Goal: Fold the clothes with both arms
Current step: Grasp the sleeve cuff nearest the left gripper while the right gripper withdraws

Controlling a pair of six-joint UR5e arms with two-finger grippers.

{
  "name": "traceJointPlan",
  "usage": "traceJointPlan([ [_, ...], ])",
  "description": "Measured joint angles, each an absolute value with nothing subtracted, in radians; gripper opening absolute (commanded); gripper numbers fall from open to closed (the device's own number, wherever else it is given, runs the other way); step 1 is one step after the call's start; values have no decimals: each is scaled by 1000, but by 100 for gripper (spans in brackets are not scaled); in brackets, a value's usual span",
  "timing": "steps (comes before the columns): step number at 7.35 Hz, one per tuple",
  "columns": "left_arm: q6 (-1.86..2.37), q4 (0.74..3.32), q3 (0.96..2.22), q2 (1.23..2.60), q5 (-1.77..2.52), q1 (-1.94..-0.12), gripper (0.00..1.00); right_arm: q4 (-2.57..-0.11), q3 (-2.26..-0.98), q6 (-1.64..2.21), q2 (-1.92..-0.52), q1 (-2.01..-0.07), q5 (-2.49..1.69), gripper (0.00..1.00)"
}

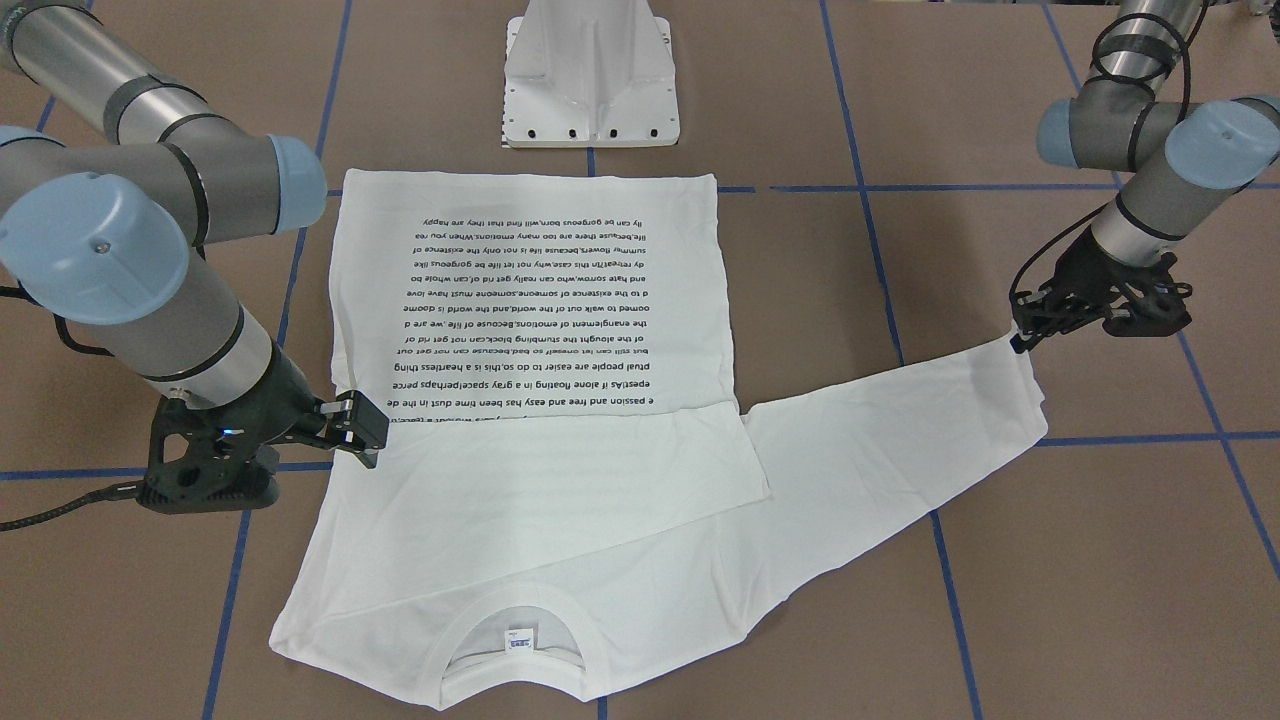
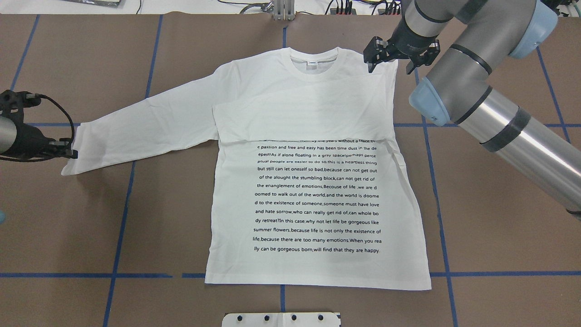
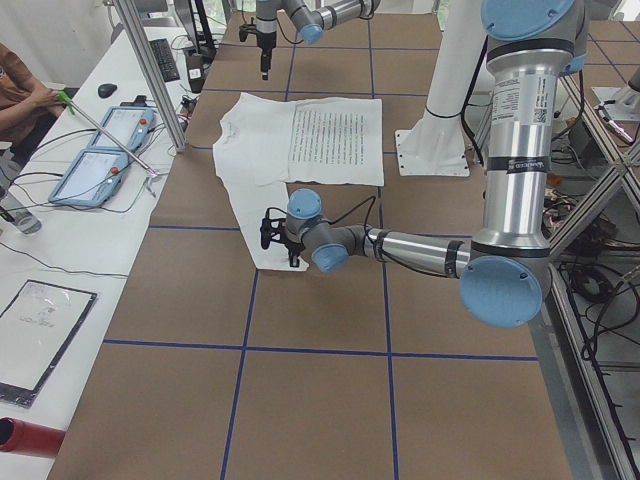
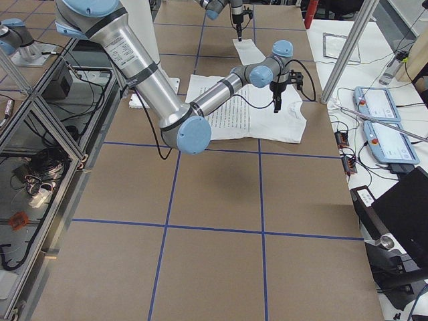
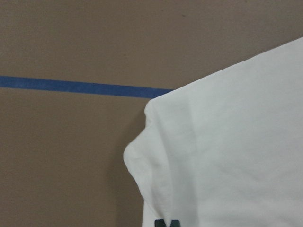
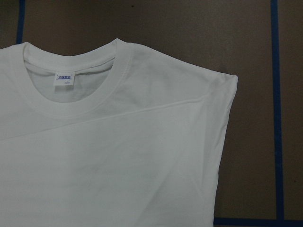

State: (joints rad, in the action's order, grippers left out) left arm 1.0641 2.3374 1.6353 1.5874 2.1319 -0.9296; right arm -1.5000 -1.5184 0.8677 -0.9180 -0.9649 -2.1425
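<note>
The cuff of the white long-sleeved cotton T-shirt [image 2: 317, 104] is pinched by the black left gripper [image 2: 70, 153]. The black right gripper [image 2: 391, 61] is spread wide over its shoulder.

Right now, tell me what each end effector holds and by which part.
Left end effector appears to pinch the T-shirt by its outstretched sleeve's cuff; right end effector hangs open over the shoulder, holding nothing.

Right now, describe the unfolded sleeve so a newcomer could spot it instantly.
On the brown table lies a white T-shirt with black text. One long sleeve runs out flat to the robot's left, its cuff at the left gripper. The other sleeve is folded across the chest, so this is the only one sticking out.
</note>
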Motion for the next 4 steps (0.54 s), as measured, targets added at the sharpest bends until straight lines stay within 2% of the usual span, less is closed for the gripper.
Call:
traceJointPlan([
  [2, 1116, 2157, 1697, 1727, 2167, -930, 0, -1500, -1611, 866, -1021, -976, -2147, 100],
  [4, 1180, 1894, 1724, 1962, 2218, -926, 0, -1501, -1701, 856, -1142, -981, -2148, 100],
])
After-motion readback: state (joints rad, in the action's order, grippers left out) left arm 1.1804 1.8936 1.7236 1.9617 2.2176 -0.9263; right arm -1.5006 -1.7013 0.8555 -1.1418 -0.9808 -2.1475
